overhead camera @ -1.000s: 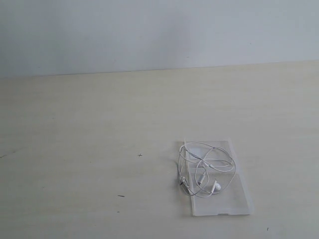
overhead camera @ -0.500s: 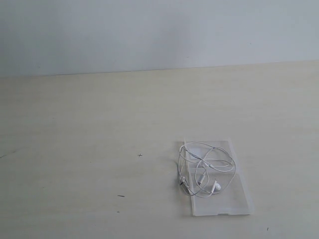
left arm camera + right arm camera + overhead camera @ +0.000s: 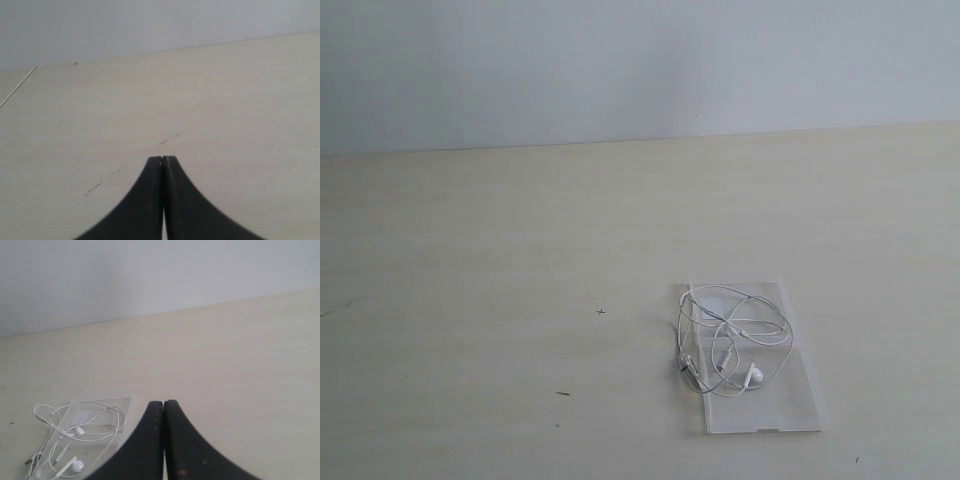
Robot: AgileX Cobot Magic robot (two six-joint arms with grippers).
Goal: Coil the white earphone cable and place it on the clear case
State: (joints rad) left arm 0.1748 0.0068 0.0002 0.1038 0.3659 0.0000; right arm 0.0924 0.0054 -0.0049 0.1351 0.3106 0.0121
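Observation:
The white earphone cable (image 3: 732, 340) lies in loose loops on the clear case (image 3: 790, 405), which rests flat and opened out on the pale table at the lower right of the exterior view. A few loops hang slightly over the case's left edge. Neither arm appears in the exterior view. In the right wrist view the cable (image 3: 80, 432) and case (image 3: 127, 405) lie off to one side of my right gripper (image 3: 163, 404), which is shut and empty and apart from them. My left gripper (image 3: 163, 159) is shut and empty over bare table, with cable and case out of its view.
The pale wooden table (image 3: 520, 250) meets a plain light wall (image 3: 620, 60) at the back. Small dark marks (image 3: 563, 394) dot the tabletop to the left of the case.

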